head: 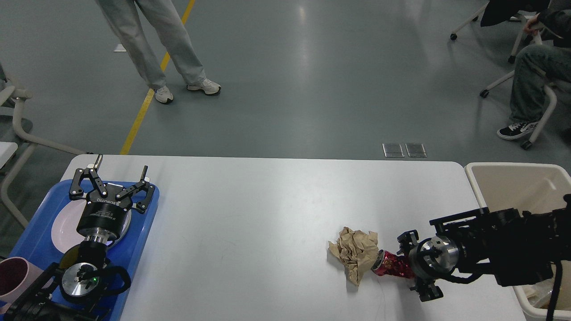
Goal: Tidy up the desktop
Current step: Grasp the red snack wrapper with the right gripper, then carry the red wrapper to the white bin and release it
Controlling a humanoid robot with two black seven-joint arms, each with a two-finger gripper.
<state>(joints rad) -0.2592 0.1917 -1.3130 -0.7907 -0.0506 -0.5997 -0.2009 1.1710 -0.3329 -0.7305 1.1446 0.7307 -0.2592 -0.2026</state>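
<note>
Partly tidied: plate (62,227) and cup (13,276) already on tray (142,236) at 8 o'clock. Still on desktop (250,214): crumpled paper (354,252) and red can (392,265), touching, at 4 o'clock. Bin (513,187) at 3 o'clock. Right gripper (412,267) pointing down, fingers straddling can; pinch cannot be confirmed. Left gripper (111,180) over tray, fingers spread.

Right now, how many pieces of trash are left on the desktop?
2: a crumpled brown paper on the desktop's right side, and a crushed red can touching it, at the right pincer.
</note>
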